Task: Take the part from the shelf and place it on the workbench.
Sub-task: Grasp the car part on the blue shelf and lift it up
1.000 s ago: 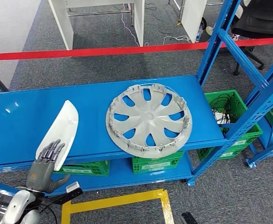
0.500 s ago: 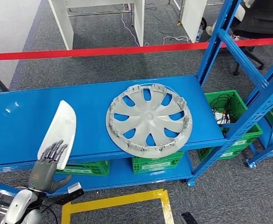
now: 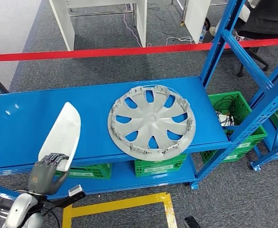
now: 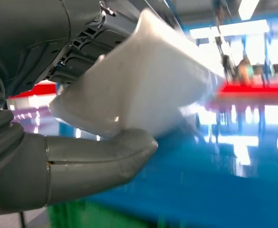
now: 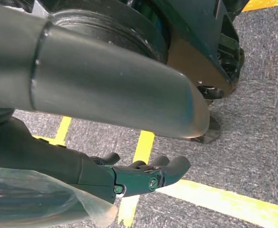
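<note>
The part, a white elongated shell, lies on the blue shelf at its left front. Its long axis runs from the near-left to the far-right; the rounded far end points toward the shelf's back, and the near end overhangs the front edge. In the left wrist view the part is tilted, its near end raised off the blue surface.

The left hand is at the part's near end. Its dark fingers curl over the top of the part, and the left wrist view shows the thumb pressed beneath it, so the hand grips the part from both faces.

The right hand hangs over grey carpet with yellow floor tape; its fingers are curled in slightly and hold nothing.

Count: one white part, one grey wheel cover, one red barrier tape, two green crates under the shelf and two more to the right.

The wheel cover lies flat at the shelf's centre-right, well apart from the part, its near rim at the front edge. Bare blue surface lies between the two and behind the part. A blue upright stands at the shelf's right rear corner.
</note>
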Controlling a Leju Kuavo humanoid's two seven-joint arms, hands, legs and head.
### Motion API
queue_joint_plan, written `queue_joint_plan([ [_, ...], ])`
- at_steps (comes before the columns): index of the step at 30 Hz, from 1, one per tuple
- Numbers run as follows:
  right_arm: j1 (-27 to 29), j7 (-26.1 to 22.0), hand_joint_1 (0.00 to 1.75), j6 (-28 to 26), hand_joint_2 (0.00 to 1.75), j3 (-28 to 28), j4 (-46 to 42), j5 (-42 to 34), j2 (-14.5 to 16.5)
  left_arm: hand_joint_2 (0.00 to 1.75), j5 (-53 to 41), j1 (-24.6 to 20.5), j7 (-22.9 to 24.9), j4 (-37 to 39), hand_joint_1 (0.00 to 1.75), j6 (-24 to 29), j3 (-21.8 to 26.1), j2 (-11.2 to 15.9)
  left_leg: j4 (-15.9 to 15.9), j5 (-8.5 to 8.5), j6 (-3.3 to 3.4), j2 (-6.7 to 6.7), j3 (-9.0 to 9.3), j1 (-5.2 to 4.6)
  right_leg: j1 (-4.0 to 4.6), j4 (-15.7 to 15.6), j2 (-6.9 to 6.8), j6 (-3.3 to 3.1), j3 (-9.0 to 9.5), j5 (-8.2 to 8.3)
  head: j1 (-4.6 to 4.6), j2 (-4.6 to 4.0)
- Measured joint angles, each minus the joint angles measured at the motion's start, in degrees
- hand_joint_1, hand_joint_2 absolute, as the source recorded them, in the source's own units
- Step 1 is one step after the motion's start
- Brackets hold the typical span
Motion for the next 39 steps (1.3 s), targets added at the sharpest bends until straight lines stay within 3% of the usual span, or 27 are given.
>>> queue_joint_plan([
  [4, -0.03, -0.36, 0.0, -0.35, 0.0, 0.0, 0.0, -0.2, 0.0, 1.75, 0.84, 2.37, -1.77, -5.16, 1.75, 4.19, 1.52, -0.89, 0.0, 0.0, 0.0, 0.01, -0.02, 0.0, 0.0, 0.0, 0.01, 0.0, -0.01, 0.0, 0.0, 0.0],
  [12, -0.08, -0.81, 0.0, -0.61, 0.0, 0.0, 0.0, -0.77, 0.02, 1.75, 0.01, 6.7, -8.98, -15.24, 1.75, 5.02, 8.52, -4.68, 0.01, 0.0, 0.0, 0.02, -0.05, 0.0, 0.0, 0.0, 0.03, 0.01, -0.04, 0.01, -0.01, 0.0],
  [18, -0.19, -0.94, 0.0, -0.9, 0.0, 0.0, 0.0, -1.02, 0.02, 1.75, -0.14, 9.01, -22.0, -23.11, 1.75, 5.06, 16.37, -10.65, 0.01, 0.0, 0.0, 0.02, -0.05, 0.0, 0.0, 0.0, 0.02, 0.01, -0.02, 0.01, 0.01, 0.0],
  [20, -0.23, -0.96, 0.0, -0.95, 0.0, 0.0, 0.0, -1.03, 0.02, 1.75, -0.11, 9.4, -24.11, -25.86, 1.75, 5.11, 18.88, -12.8, 0.02, 0.0, 0.0, 0.02, -0.05, -0.01, 0.0, 0.0, 0.03, 0.01, -0.02, 0.01, 0.01, 0.0],
  [25, -0.31, -1.02, 0.0, -0.97, 0.0, 0.0, 0.0, -1.03, 0.02, 1.75, -0.11, 9.97, -24.22, -29.55, 1.75, 5.16, 22.36, -15.9, 0.02, 0.0, 0.01, 0.02, -0.05, -0.01, 0.0, -0.01, 0.01, 0.01, -0.02, 0.01, 0.01, 0.0],
  [39, -0.83, -0.99, 0.0, -1.06, 0.0, -0.01, 0.0, -1.27, 0.02, 1.75, -3.04, 10.75, -24.87, -41.53, 1.75, 5.14, 25.41, -19.89, 0.02, 0.0, 0.0, 0.01, -0.05, 0.0, 0.0, 0.0, 0.0, 0.02, -0.03, 0.02, 0.01, 0.0],
])
